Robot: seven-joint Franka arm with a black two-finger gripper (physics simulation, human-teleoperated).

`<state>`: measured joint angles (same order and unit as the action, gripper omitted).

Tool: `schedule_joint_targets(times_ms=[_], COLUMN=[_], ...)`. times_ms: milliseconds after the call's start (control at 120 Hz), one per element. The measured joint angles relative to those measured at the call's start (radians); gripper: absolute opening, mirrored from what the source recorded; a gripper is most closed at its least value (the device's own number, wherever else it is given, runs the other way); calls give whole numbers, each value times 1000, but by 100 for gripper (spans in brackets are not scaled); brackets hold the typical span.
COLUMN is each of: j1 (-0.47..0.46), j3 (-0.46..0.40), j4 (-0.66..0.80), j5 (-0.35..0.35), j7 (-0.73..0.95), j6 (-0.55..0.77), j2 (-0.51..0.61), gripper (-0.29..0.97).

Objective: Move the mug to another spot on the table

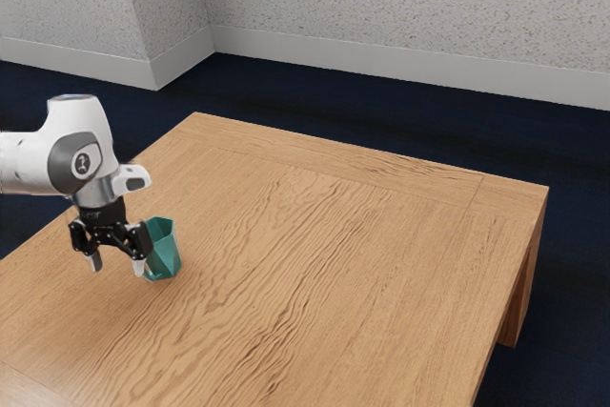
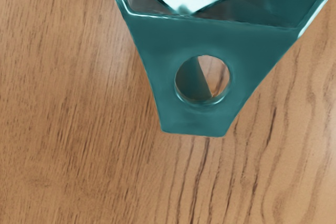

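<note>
Teal mug (image 1: 164, 250) stands upright on the wooden table (image 1: 334, 235), close to the exterior view's left edge, its handle (image 2: 202, 85) under the hand. From the left, the arm (image 1: 71, 154) points its gripper (image 1: 116, 267) down just beside the mug, fingers spread, gripping nothing.

Lit softly and evenly, bright across the table (image 1: 362, 235). Darkens to deep navy on the floor (image 1: 400, 107) toward 12 o'clock. Casts a faint shade at the base of the mug (image 1: 164, 247), near 8 o'clock. Gleams pale and mottled inside the mug, with a dark wedge within the handle (image 2: 194, 121) ring.
</note>
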<state>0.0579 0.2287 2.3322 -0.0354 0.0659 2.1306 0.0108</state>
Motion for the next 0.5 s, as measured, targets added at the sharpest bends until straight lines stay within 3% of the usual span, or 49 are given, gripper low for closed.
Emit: schedule_joint_targets(times_ms=[217, 342, 500], j1=[-33, -81, -57], j3=[0, 0, 0], j4=[17, 41, 67], j5=[17, 18, 17], j7=[3, 3, 2], j6=[232, 292, 331], j2=[-74, -72, -65], gripper=[66, 66, 66])
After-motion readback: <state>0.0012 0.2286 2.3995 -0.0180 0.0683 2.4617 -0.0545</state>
